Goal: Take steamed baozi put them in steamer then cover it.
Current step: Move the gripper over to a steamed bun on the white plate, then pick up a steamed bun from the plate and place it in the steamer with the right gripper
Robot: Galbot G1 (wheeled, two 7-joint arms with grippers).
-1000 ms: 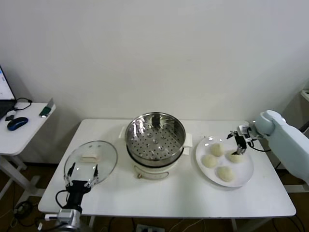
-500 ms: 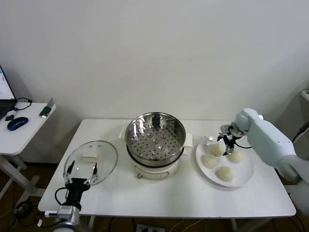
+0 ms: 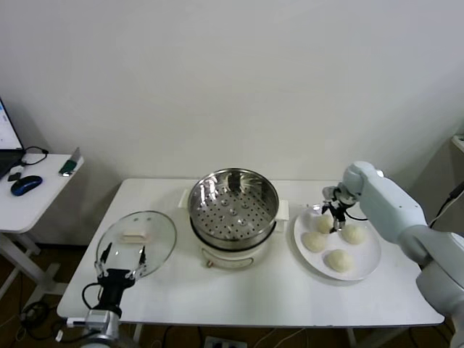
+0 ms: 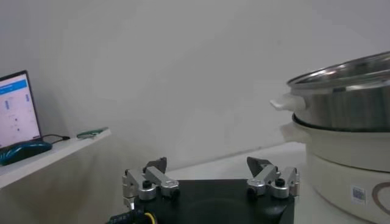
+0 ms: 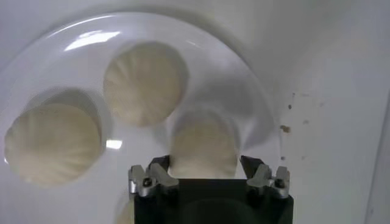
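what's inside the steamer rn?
Only the bare perforated tray inside the steamer; no baozi in yet. All four baozi sit on the plate. Whatever lies below the tray is hidden.

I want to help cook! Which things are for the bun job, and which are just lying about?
For the job: four baozi, white plate, steamer, cover, right gripper.
Just lying about: mouse, laptop, side table.
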